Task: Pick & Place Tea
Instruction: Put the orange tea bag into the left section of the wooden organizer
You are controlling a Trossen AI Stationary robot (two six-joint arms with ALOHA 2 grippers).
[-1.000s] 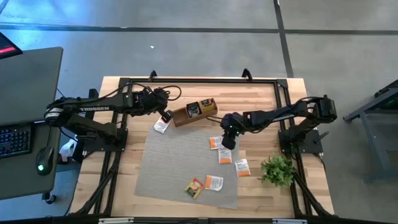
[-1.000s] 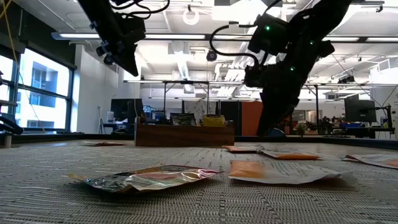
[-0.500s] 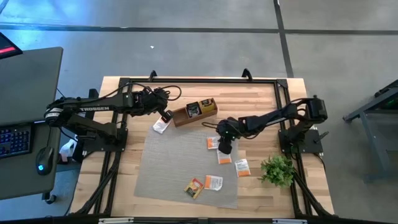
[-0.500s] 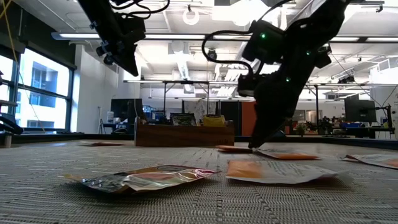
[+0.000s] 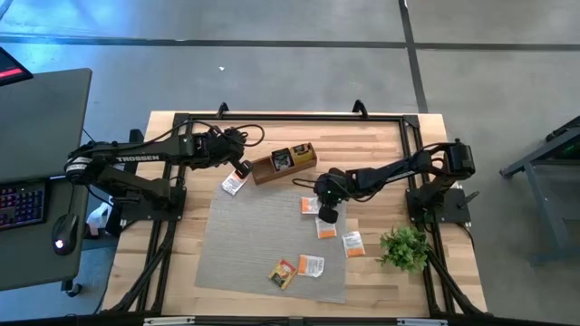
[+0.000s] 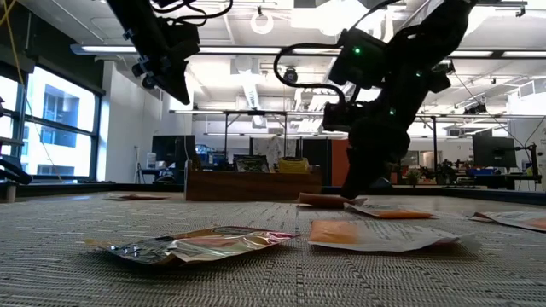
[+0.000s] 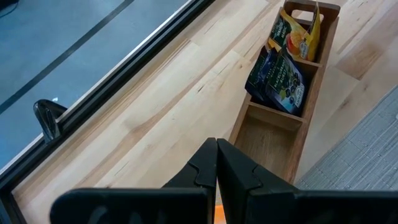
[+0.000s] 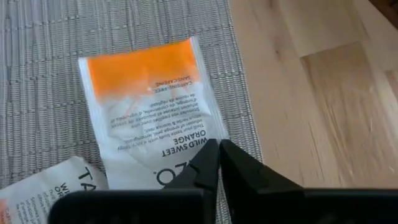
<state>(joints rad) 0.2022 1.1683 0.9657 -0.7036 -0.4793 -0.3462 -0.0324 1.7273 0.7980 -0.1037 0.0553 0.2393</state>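
From above, flat square tea sachets (image 5: 311,264) lie scattered on the woven grey mat (image 5: 245,244). The left gripper (image 5: 241,168), fingers together, hovers beside the wooden box (image 5: 284,163). Right wrist view: the right gripper (image 8: 219,163) pinches a glossy white-and-orange sachet (image 8: 149,106).

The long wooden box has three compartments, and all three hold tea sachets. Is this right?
Not quite. In the left wrist view the long wooden box has three compartments, but only two hold tea sachets; the compartment nearest the left gripper is empty.
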